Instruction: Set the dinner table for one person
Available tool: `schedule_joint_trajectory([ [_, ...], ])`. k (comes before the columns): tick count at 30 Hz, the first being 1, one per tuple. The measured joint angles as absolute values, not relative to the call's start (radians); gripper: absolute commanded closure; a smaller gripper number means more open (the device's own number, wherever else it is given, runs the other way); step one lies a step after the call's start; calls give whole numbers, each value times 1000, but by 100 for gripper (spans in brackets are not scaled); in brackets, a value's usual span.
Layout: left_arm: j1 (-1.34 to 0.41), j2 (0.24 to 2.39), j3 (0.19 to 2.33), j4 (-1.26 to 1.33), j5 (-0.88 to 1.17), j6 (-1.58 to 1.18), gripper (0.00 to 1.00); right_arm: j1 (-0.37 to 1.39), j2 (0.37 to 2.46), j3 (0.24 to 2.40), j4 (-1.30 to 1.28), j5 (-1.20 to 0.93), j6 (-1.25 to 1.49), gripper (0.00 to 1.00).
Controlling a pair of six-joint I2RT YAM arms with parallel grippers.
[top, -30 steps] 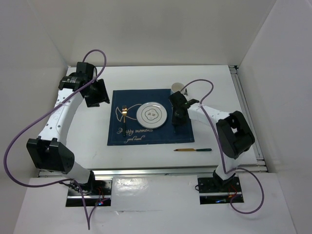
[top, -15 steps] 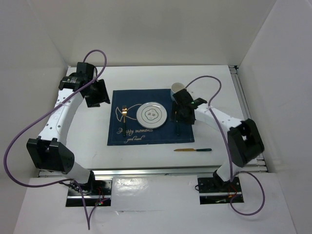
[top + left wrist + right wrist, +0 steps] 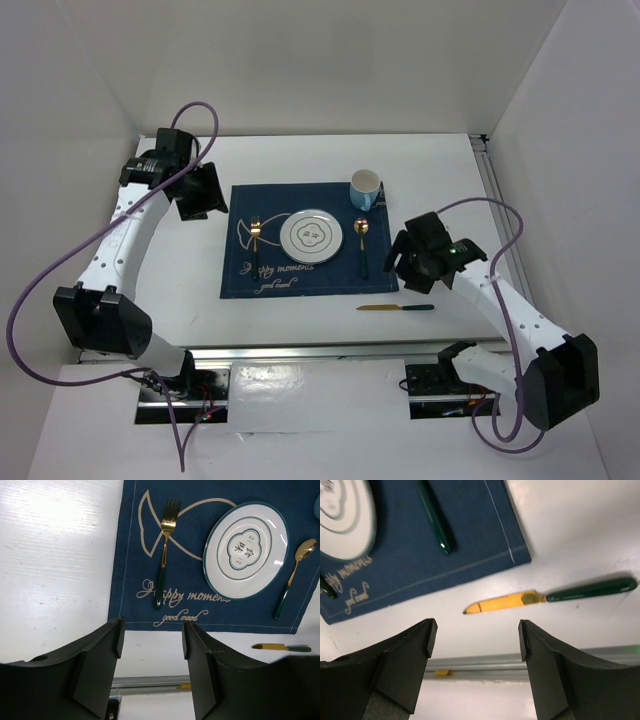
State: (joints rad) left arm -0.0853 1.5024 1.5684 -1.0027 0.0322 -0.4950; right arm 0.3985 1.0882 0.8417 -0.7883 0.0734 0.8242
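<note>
The white dinner table [image 3: 170, 275] holds a dark blue placemat [image 3: 262, 272]. On the mat lie a gold fork [image 3: 255, 235], a white plate [image 3: 311, 237] and a gold spoon with a green handle [image 3: 362, 245]. A blue-and-white cup [image 3: 365, 188] stands at the mat's far right corner. A gold knife with a green handle [image 3: 396, 307] lies on the bare table near the mat's near right corner. My right gripper [image 3: 405, 268] hovers open and empty above the knife [image 3: 550, 599]. My left gripper [image 3: 205, 195] is open and empty, left of the mat.
The silver rail [image 3: 350, 348] runs along the table's near edge and shows in the right wrist view [image 3: 485, 662]. White walls enclose the table. In the left wrist view the fork [image 3: 165, 555], plate [image 3: 246, 550] and spoon [image 3: 292, 580] lie on the mat [image 3: 200, 600].
My right gripper has left the spoon lying on the mat right of the plate and has swung back to the near right, over the knife. The left arm has not moved.
</note>
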Motion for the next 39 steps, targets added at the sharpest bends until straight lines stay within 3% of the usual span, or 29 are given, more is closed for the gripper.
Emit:
schedule_joint_trajectory([
  [10, -85, 1484, 1531, -996, 44, -494, 34, 396, 1123, 683, -782, -52, 986, 23],
  [26, -85, 1475, 1531, -994, 49, -474, 34, 233, 1229, 627, -785, 48, 1174, 41],
  [29, -85, 1475, 1531, -994, 50, -474, 34, 193, 1280, 627, -773, 65, 1172, 51],
  [33, -85, 1475, 1531, -993, 50, -474, 34, 158, 1317, 630, -773, 73, 1166, 76],
  [39, -85, 1475, 1531, -992, 50, -474, 34, 120, 1317, 649, -775, 106, 1142, 97],
])
